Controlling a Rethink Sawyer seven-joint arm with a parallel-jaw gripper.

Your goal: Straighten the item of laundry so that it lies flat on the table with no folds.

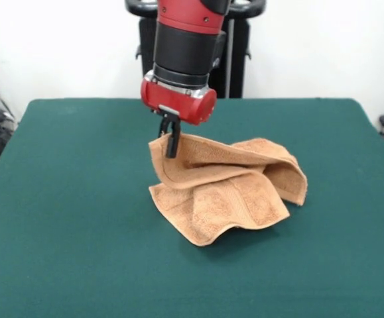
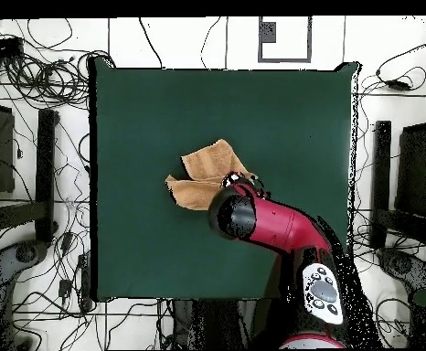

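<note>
The orange-tan towel lies crumpled and folded over itself near the middle of the dark green table. Its upper left corner is lifted off the table. My gripper is shut on that raised corner and holds it above the cloth's lower layer. A lower flap spreads toward the front, and a fold bulges at the right. In the overhead view the towel shows left of and above the arm, which hides the gripper and part of the cloth.
The robot's pedestal stands at the table's far side. Cables and stands lie on the floor round the table.
</note>
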